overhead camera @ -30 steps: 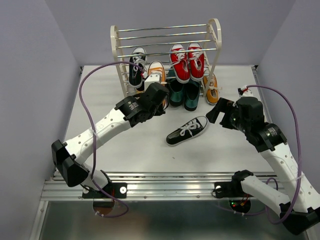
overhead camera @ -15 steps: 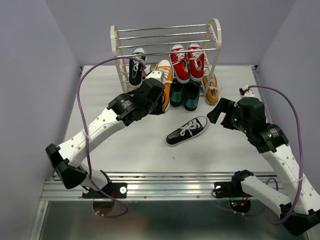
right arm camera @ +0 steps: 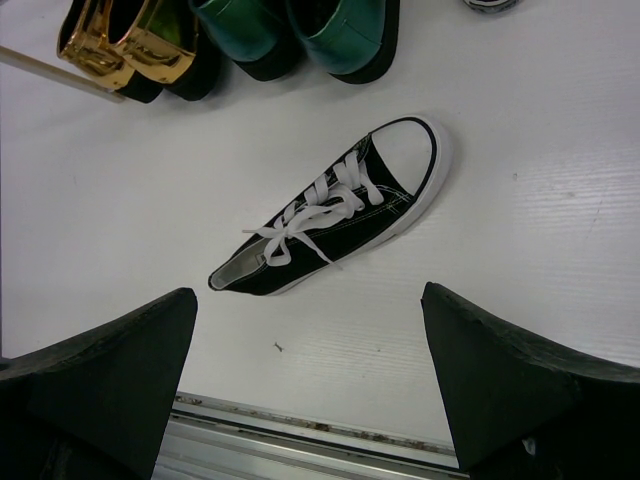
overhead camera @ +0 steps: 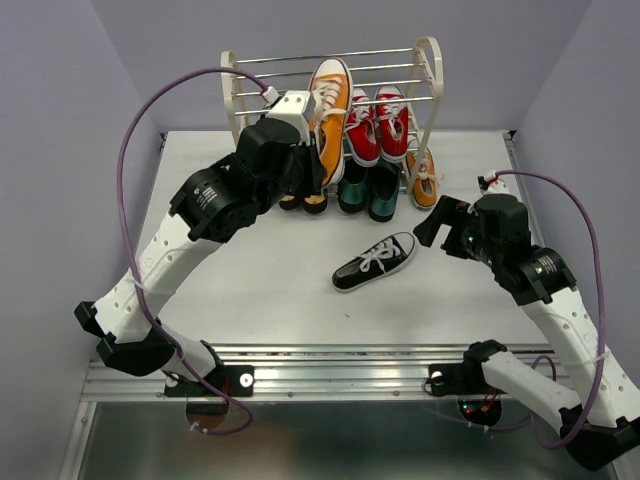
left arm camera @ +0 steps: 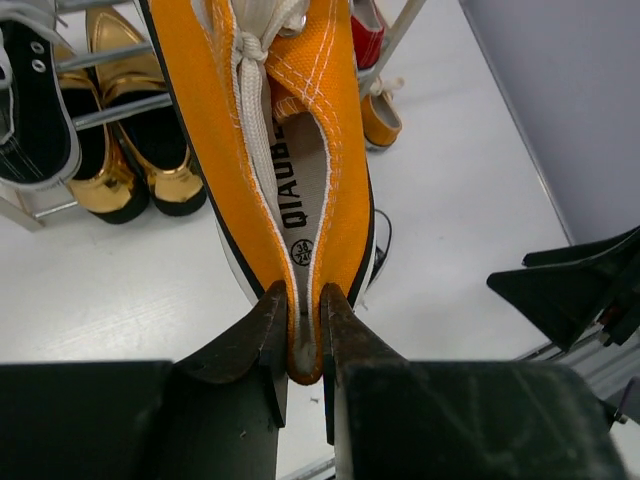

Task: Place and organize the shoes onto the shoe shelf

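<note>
1. The left tool (left arm camera: pixel 302 330) is pinched narrow on the heel rim of an orange sneaker (overhead camera: pixel 330 105). It holds the shoe toe-up in front of the upper rods of the shelf (overhead camera: pixel 232 85), clear of the desk (overhead camera: pixel 250 290).
2. The right tool (right arm camera: pixel 308 300) hangs wide and empty above a black sneaker (overhead camera: pixel 375 262), which lies on its sole on the desk, well apart from the shelf.
3. A red pair (overhead camera: pixel 375 122) sits on the rods just right of the lifted shoe, and a shelved black sneaker (left arm camera: pixel 35 110) rests on the left side. A second orange sneaker (overhead camera: pixel 424 178) waits on the desk by the shelf's right frame. A gold pair (left arm camera: pixel 130 150) and a green pair (overhead camera: pixel 368 190) stand at the shelf's foot.
4. The grip takes only the thin heel fabric, with the whole length of the shoe beyond it. A quick turn could make the sneaker swing or slide out.
5. The rods are thin and spaced. A toe cap or loose lace could catch on one, or the shoe could tip through a gap if set down off-centre.
6. A sideways drift could knock the red pair off their tier.
7. The left arm's purple cable (overhead camera: pixel 180 85) arcs near the shelf's left frame, and a snag there could tug the light rack.
</note>
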Controlling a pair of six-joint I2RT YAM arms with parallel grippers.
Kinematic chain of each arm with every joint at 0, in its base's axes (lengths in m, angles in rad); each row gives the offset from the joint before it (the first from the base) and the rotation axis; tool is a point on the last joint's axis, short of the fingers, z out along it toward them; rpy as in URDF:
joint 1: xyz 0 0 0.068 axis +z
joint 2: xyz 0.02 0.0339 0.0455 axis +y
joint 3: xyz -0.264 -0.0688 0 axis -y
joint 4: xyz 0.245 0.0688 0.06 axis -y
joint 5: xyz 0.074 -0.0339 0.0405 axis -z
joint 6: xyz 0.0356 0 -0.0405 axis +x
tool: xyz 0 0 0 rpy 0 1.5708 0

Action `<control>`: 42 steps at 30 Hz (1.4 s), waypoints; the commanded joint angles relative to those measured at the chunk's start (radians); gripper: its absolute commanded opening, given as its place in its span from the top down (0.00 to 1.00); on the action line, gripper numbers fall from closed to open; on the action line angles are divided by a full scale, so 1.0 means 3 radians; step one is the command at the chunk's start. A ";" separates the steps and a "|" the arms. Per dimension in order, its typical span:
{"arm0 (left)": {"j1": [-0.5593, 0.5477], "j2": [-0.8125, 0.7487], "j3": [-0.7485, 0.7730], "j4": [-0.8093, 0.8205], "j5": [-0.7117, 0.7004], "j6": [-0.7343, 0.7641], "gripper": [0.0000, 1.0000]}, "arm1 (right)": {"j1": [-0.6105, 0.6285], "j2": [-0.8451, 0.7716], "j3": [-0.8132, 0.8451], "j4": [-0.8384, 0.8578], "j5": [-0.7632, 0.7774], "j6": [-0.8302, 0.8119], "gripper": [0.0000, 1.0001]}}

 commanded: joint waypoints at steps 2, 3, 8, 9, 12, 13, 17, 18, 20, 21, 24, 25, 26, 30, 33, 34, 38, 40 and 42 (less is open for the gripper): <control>0.0052 0.0134 0.0522 0.0418 -0.0228 0.0235 1.00 | -0.0010 -0.0042 0.0176 0.0037 0.0032 0.0012 0.00; 0.0057 0.0165 0.0619 0.0418 -0.0218 0.0235 1.00 | -0.0010 -0.0042 0.0181 0.0027 0.0037 0.0012 0.00; 0.0210 0.0328 0.0804 0.0459 -0.0289 0.0261 1.00 | -0.0010 -0.0057 0.0186 -0.0009 0.0057 0.0007 0.00; 0.0246 0.0354 0.0855 0.0469 -0.0304 0.0266 1.00 | -0.0010 -0.0057 0.0191 -0.0009 0.0052 0.0012 0.00; 0.0373 0.0431 0.0952 0.0500 -0.0299 0.0286 1.00 | -0.0010 -0.0057 0.0211 -0.0025 0.0057 0.0012 0.00; 0.0399 0.0461 0.0978 0.0530 -0.0299 0.0301 1.00 | -0.0010 -0.0067 0.0211 -0.0040 0.0067 0.0007 0.00; 0.0547 0.0518 0.1019 0.0668 -0.0248 0.0398 1.00 | -0.0010 -0.0072 0.0247 -0.0076 0.0083 -0.0003 0.00; 0.0583 0.0528 0.1019 0.0684 -0.0233 0.0424 1.00 | -0.0010 -0.0072 0.0252 -0.0081 0.0083 0.0002 0.00; 0.0721 0.0584 0.1060 0.0684 -0.0207 0.0475 1.00 | -0.0010 -0.0072 0.0293 -0.0111 0.0088 -0.0003 0.00; 0.0772 0.0615 0.1105 0.0679 -0.0162 0.0491 1.00 | -0.0010 -0.0083 0.0298 -0.0122 0.0093 -0.0008 0.00; 0.0951 0.0656 0.1116 0.0684 0.0017 0.0567 1.00 | -0.0010 -0.0113 0.0329 -0.0157 0.0124 -0.0003 0.00; 0.0992 0.0661 0.1111 0.0684 0.0058 0.0578 1.00 | -0.0010 -0.0123 0.0329 -0.0168 0.0134 -0.0003 0.00; 0.1063 0.0676 0.1101 0.0689 0.0104 0.0598 1.00 | -0.0010 -0.0129 0.0324 -0.0178 0.0134 0.0007 0.00; 0.1192 0.0753 0.1096 0.0710 0.0207 0.0598 1.00 | -0.0010 -0.0164 0.0293 -0.0183 0.0109 0.0037 0.00; 0.1248 0.0799 0.1091 0.0740 0.0243 0.0573 1.00 | -0.0010 -0.0185 0.0293 -0.0193 0.0108 0.0048 0.00; 0.1263 0.0819 0.1085 0.0750 0.0278 0.0563 1.00 | -0.0010 -0.0190 0.0298 -0.0203 0.0114 0.0053 0.00; 0.1304 0.0901 0.1090 0.0776 0.0350 0.0557 1.00 | -0.0010 -0.0210 0.0309 -0.0239 0.0139 0.0048 0.00; 0.1320 0.0942 0.1090 0.0771 0.0365 0.0547 1.00 | -0.0010 -0.0216 0.0314 -0.0255 0.0144 0.0043 0.00; 0.1330 0.0968 0.1090 0.0751 0.0365 0.0527 1.00 | -0.0010 -0.0226 0.0314 -0.0260 0.0149 0.0053 0.00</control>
